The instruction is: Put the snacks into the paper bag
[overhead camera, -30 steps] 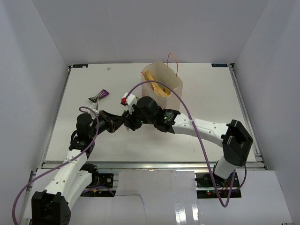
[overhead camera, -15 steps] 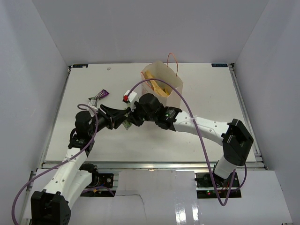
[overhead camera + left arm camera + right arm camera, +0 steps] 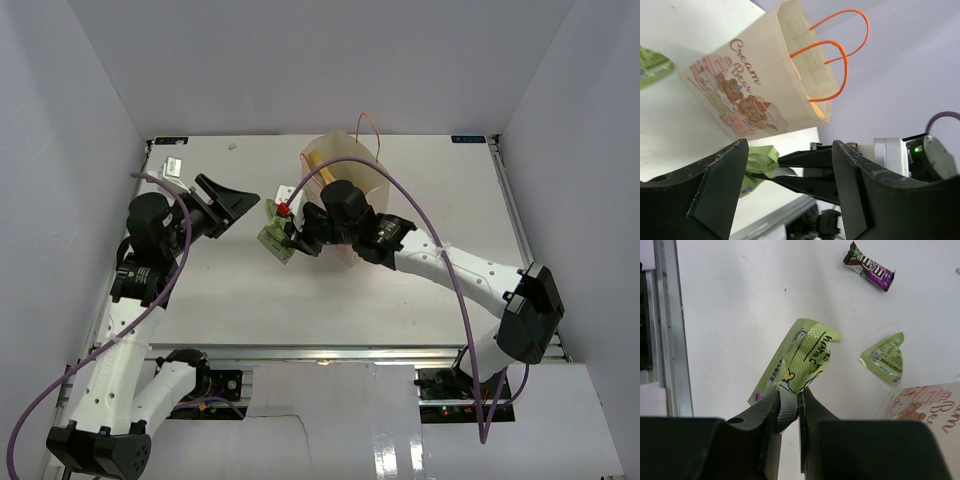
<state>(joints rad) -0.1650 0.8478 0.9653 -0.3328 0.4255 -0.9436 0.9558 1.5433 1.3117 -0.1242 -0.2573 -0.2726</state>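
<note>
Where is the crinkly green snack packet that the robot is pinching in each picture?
Top external: the crinkly green snack packet sits mid-picture, lower left of the cream paper bag.
Left wrist: packet low left, below the bag.
Right wrist: packet in the middle, bag at lower right.
Shared landmark: the bag.

The left arm point(image 3: 118, 345) stands up from its base at the near left, its wrist bent over to point right, toward the other arm. The left gripper point(image 3: 240, 212) has its jaws spread wide with nothing between them. The right arm point(image 3: 455, 268) reaches out long and low to the left, almost fully stretched. The right gripper point(image 3: 788, 401) is pinched tight on a green wrapper point(image 3: 807, 357), close in front of the left one.
</note>
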